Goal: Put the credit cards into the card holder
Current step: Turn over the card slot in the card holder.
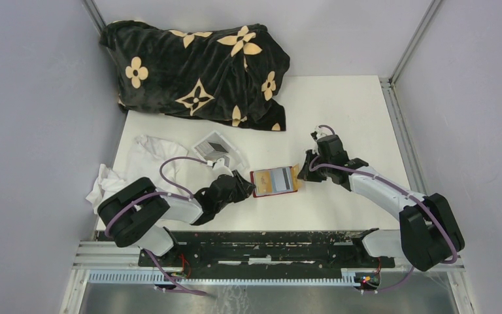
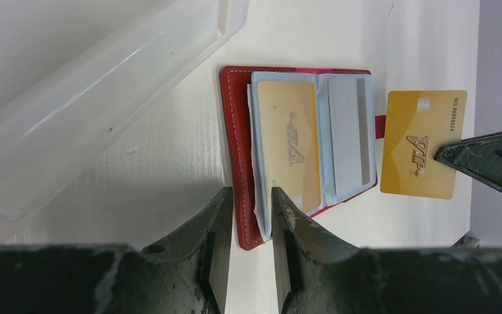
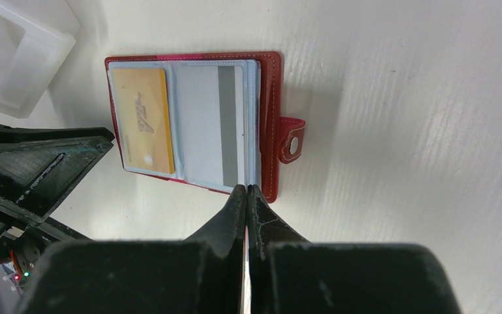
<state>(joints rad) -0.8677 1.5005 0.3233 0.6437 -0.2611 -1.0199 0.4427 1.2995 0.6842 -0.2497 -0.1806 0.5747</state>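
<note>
On the table [image 1: 340,124], left claw [image 2: 248,216] gripping the card holder [image 2: 235,131], right claw [image 3: 246,196] pinching a yellow card [image 2: 421,144]

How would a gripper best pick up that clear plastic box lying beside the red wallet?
Probably by a raised side wall of the clear plastic box, coming from above: one finger inside, one outside. It lies open side up, and looks too broad to span. The left gripper is nearest.

A white table [image 1: 340,124] stands enclosed by plain grey walls [image 1: 33,98] with metal corner posts [image 1: 413,42]. At the table's far left corner lies a black blanket [image 1: 196,65] with cream flower patterns; its near edge carries a metal rail [image 1: 255,252].
</note>
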